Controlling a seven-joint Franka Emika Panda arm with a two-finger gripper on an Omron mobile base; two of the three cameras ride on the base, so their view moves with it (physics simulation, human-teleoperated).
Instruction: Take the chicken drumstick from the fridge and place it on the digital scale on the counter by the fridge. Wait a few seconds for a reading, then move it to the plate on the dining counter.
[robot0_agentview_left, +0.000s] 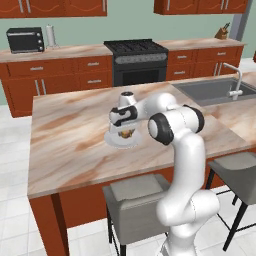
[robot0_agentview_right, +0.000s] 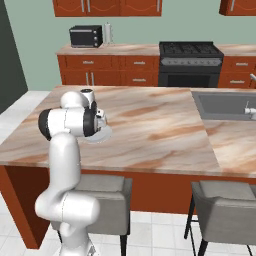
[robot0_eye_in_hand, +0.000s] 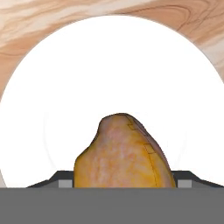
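Observation:
The golden-orange chicken drumstick (robot0_eye_in_hand: 122, 153) sits between my two dark fingertips, and my gripper (robot0_eye_in_hand: 124, 180) is shut on it. It hangs just above the middle of the round white plate (robot0_eye_in_hand: 113, 65). In the left base view the gripper (robot0_agentview_left: 125, 131) points down over the plate (robot0_agentview_left: 116, 141) on the marbled dining counter (robot0_agentview_left: 70, 130), with the drumstick (robot0_agentview_left: 125, 133) low over the plate's centre. From the right base view my own arm hides most of the plate (robot0_agentview_right: 100, 136); just its rim shows.
A steel sink (robot0_agentview_left: 215, 90) with a faucet is set into the dining counter to the right. Grey stools (robot0_agentview_left: 135, 200) (robot0_agentview_left: 240, 167) stand along the near side. A black stove (robot0_agentview_left: 135, 50) and a black toaster oven (robot0_agentview_left: 25, 40) are on the far wall counter.

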